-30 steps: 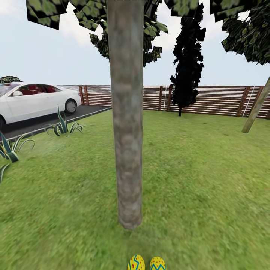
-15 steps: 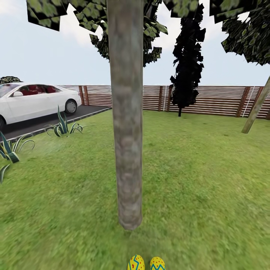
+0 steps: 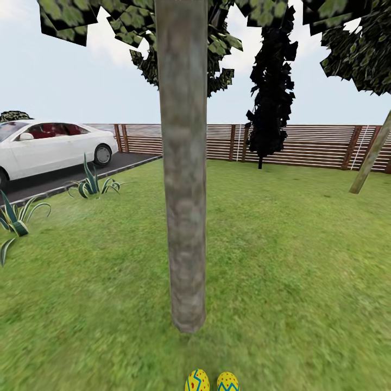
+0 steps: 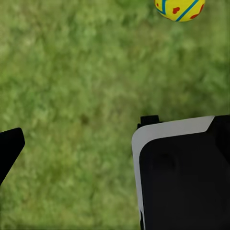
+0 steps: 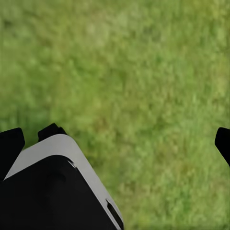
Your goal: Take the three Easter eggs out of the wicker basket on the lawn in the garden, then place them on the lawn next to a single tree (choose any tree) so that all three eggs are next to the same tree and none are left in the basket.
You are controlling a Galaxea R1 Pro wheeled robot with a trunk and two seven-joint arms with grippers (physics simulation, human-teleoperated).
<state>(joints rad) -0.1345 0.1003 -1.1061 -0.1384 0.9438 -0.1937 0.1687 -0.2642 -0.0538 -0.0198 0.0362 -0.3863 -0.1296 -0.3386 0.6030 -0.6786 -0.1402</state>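
The tree (image 3: 184, 179), a thick mottled grey-brown trunk, rises from the lawn (image 3: 293, 260) in the middle of the head view. Two yellow Easter eggs (image 3: 197, 381) (image 3: 228, 382) with blue zigzags lie side by side on the grass just in front of its foot, at the frame's lower edge. In the left wrist view one such egg (image 4: 179, 8) lies on the grass beyond my left gripper (image 4: 115, 143), which is open and empty, one black fingertip (image 4: 9, 148) showing. My right gripper (image 5: 116, 143) hangs open over bare grass. The wicker basket is out of view.
A brown slat fence (image 3: 315, 144) bounds the garden at the back, with a narrow black tree (image 3: 269, 87) before it and a thin leaning trunk (image 3: 372, 155) at right. A white car (image 3: 49, 146) stands on the driveway at left, with spiky plants (image 3: 89, 182) along its edge. A white-edged black robot part (image 4: 182, 172) (image 5: 57, 191) shows below each wrist.
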